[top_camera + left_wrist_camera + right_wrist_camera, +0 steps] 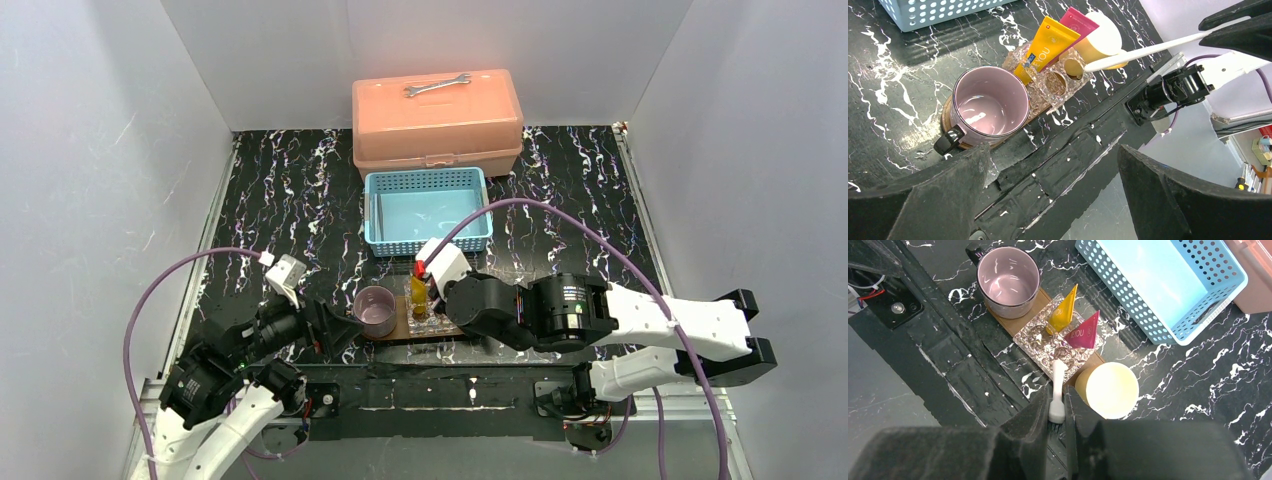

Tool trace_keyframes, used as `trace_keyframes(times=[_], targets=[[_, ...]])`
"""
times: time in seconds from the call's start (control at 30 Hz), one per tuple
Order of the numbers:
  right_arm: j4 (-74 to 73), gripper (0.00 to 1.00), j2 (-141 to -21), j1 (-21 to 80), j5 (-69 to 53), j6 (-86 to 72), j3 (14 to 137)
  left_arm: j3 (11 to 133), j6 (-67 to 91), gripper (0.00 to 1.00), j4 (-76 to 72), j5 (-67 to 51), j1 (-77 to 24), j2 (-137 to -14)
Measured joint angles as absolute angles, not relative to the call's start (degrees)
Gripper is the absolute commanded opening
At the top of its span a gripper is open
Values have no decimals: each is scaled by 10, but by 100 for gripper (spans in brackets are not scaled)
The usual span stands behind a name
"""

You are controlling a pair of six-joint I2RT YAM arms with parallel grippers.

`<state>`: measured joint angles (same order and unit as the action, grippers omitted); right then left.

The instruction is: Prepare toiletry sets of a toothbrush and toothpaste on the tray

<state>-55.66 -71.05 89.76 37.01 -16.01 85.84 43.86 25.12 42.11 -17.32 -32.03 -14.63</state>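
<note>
- Hovering off the near edge of the table (pixel 888 100), my left gripper (pixel 1052 150) has its fingers spread wide and empty. The left wrist view puts the pink mug (pixel 990 105) just beyond them.
- On the tray (pixel 1043 296), the yellow tube (pixel 1062 314) and magenta tube (pixel 1084 332) stand in a clear holder (pixel 1040 342).
- Both wrist views show my right gripper (pixel 1057 402) pinched on the toothbrush (pixel 1058 380), its tip over the holder. The top view hides that grip.
</note>
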Motion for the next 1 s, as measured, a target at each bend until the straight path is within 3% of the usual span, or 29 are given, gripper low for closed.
trace_keyframes(times=[1.0], targets=[[-418, 1, -608, 898, 390, -183, 657, 435, 251, 98, 411, -174, -320, -165]])
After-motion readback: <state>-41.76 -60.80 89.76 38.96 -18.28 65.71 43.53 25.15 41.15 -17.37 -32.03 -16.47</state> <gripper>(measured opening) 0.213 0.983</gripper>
